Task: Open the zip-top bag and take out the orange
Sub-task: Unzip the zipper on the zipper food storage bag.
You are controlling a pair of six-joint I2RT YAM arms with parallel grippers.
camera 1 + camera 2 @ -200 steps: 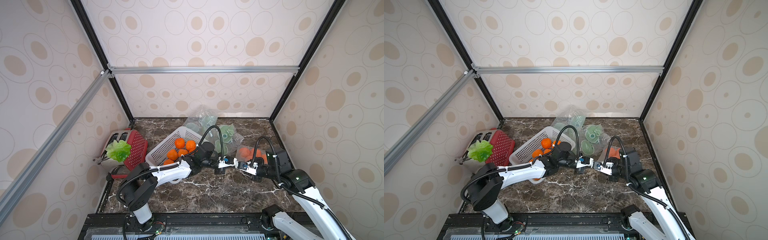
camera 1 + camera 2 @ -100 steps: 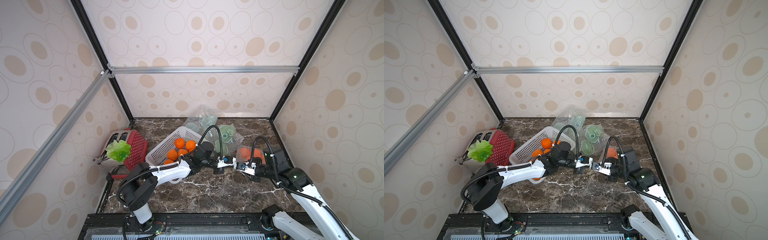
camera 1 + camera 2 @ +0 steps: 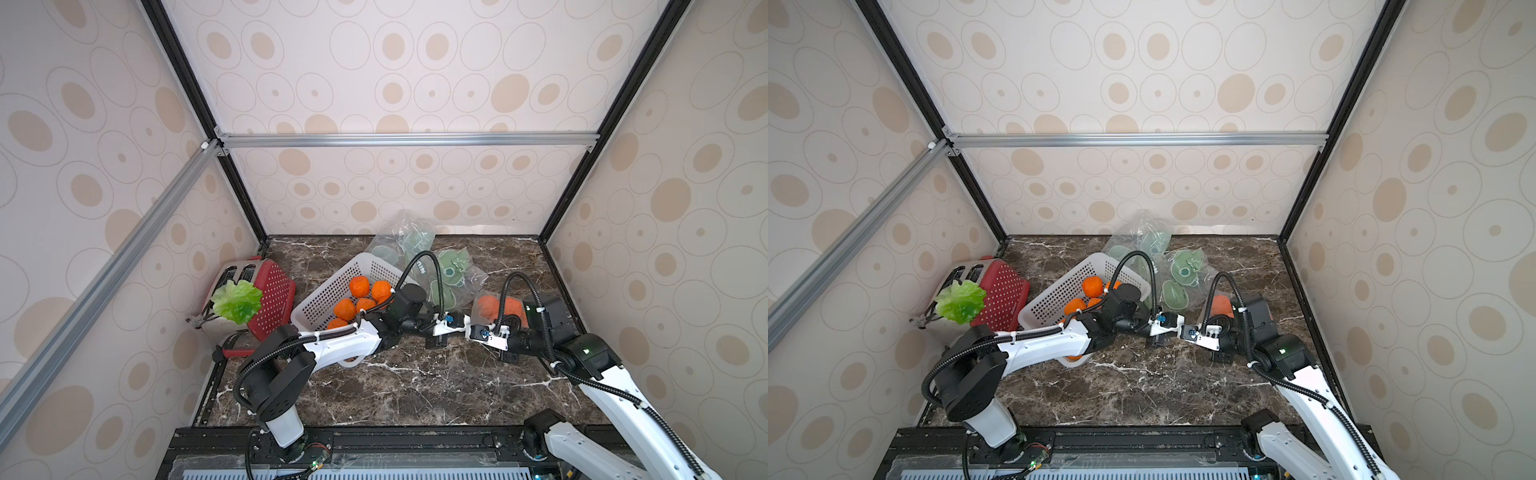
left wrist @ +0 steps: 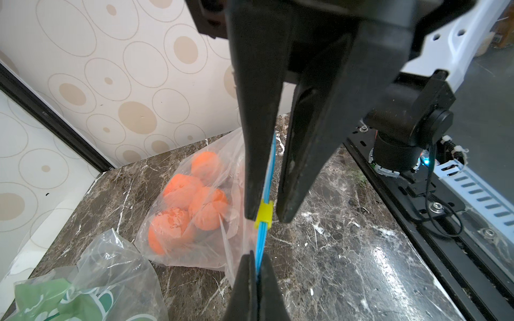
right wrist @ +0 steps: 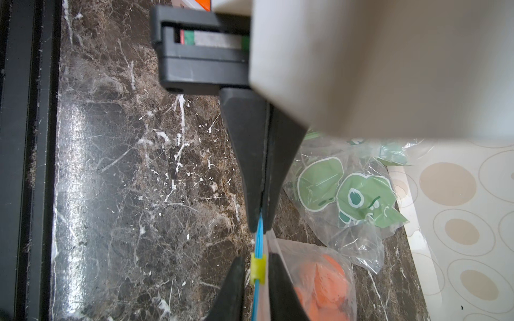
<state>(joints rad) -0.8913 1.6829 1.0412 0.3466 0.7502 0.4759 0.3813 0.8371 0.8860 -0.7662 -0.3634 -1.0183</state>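
The clear zip-top bag (image 4: 172, 247) lies on the marble at the right with several oranges (image 4: 208, 211) inside; both top views show it (image 3: 498, 309) (image 3: 1221, 305). Its blue zip strip (image 4: 268, 178) is stretched between my two grippers. My left gripper (image 4: 257, 266) is shut on one end of the strip. My right gripper (image 5: 257, 264) meets it tip to tip and straddles the yellow slider (image 5: 258, 268). Its jaws stand slightly apart: one finger lies close against the slider and a thin gap shows at the other. In a top view the two grippers meet at mid-table (image 3: 468, 328).
A white basket (image 3: 332, 286) with loose oranges sits under my left forearm. A red toaster (image 3: 270, 291) with a lettuce leaf (image 3: 237, 301) stands at the left wall. Clear bags of green stickers (image 3: 453, 270) lie behind. The black front rail (image 5: 25, 166) runs along the table edge.
My right gripper has slid a little to the left, closer to the left gripper's tips. The left arm has held still, gripping the strip.
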